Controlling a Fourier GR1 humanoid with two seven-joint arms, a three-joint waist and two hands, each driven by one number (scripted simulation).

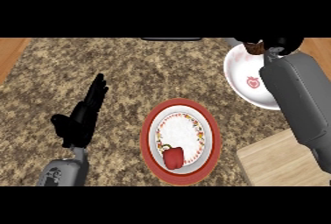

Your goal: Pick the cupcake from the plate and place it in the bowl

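Here the cupcake (253,47) is off the plate (150,131) and held up at the counter's (97,65) far right corner, above the far rim of the white bowl (244,81). Only a brown patch of it shows, with the black fingers of the right hand (281,43) curled round it and hiding most of it. The grey right forearm runs down the right edge and covers the bowl's right side. I cannot tell whether the cupcake is still above the rim or already touching the bowl's inside.

The left hand (82,113) rests open at the counter's left side, fingers straight and pointing away, holding nothing. Toward the near edge, in the middle, the red-rimmed plate carries a red bell pepper (172,158) on its near part; no cupcake is left on it. A pale wooden board (278,164) lies at the near right corner.

A cupcake is probably light and soft, with a crumbly body and a top that smears or dents if pressed. The better hold is likely low on the sides, around the wrapper, with the fingers kept off the top. Being light, it should come free easily when the fingers spread; keeping it upright and low over the bowl's middle would likely help it land without tipping.
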